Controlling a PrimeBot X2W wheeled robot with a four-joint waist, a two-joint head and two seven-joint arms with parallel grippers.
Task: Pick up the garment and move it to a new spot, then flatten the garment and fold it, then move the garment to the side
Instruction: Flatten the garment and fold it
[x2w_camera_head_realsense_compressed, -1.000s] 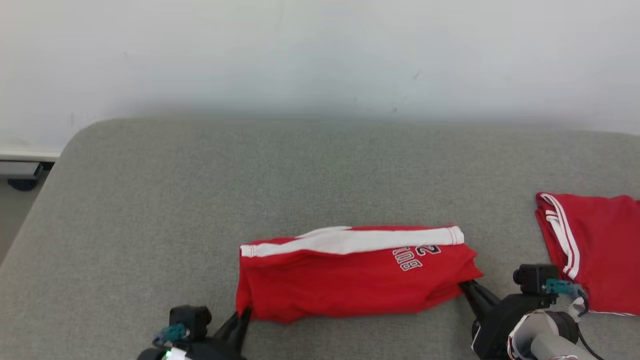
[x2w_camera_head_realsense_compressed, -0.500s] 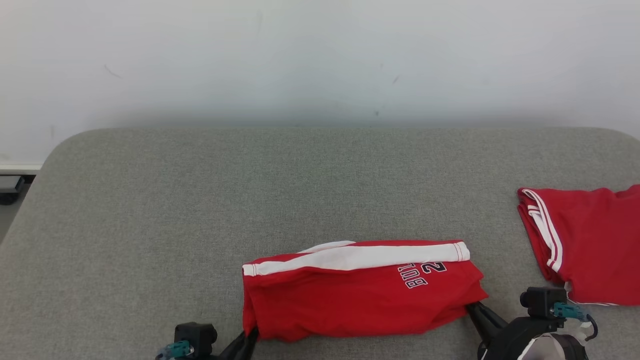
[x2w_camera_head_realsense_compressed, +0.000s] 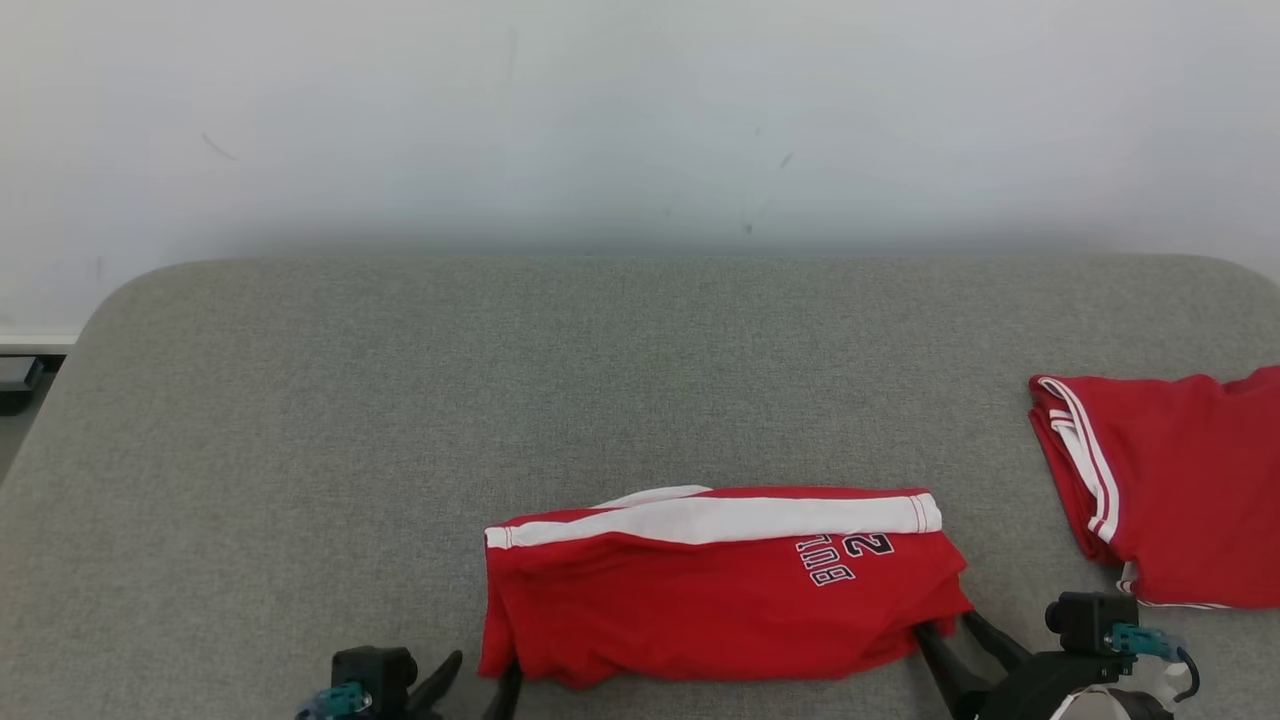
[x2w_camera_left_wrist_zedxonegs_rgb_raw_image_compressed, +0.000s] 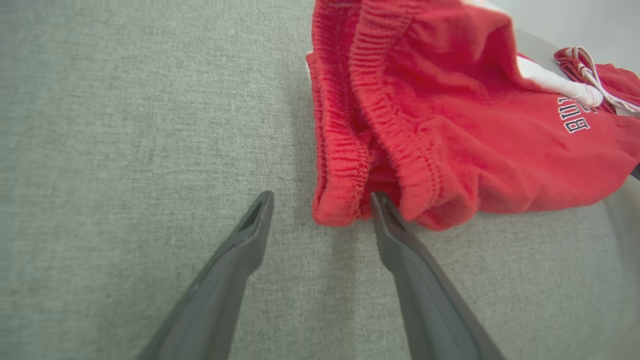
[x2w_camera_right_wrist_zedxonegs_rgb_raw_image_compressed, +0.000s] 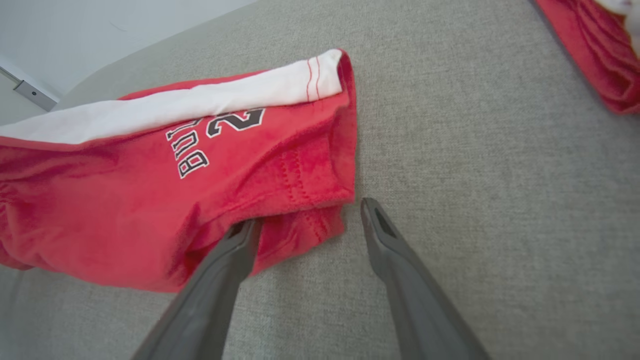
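Garment (x2w_camera_head_realsense_compressed: 720, 600) judged soft, light, limp; folded layers may slip apart; left gripper (x2w_camera_left_wrist_zedxonegs_rgb_raw_image_compressed: 321, 200) and right gripper (x2w_camera_right_wrist_zedxonegs_rgb_raw_image_compressed: 307, 215) spread wide, holding nothing; grip all layers at the corner between each one's fingertips.

L gripper (x2w_camera_left_wrist_zedxonegs_rgb_raw_image_compressed: 322, 196) + R gripper (x2w_camera_right_wrist_zedxonegs_rgb_raw_image_compressed: 308, 215) both showing two long tapered fingers (x2w_camera_left_wrist_zedxonegs_rgb_raw_image_compressed: 235, 270), matte dark grey, small recessed slot nr each tip. Each wrist carrying a boxy black cam module (x2w_camera_head_realsense_compressed: 372, 670) w/ teal connector (x2w_camera_head_realsense_compressed: 338, 698) sticking off it. R side also trailing a thin black cable (x2w_camera_head_realsense_compressed: 1187, 668) off its connector, pale wrist shell (x2w_camera_head_realsense_compressed: 1080, 712) peeking in at btm edge
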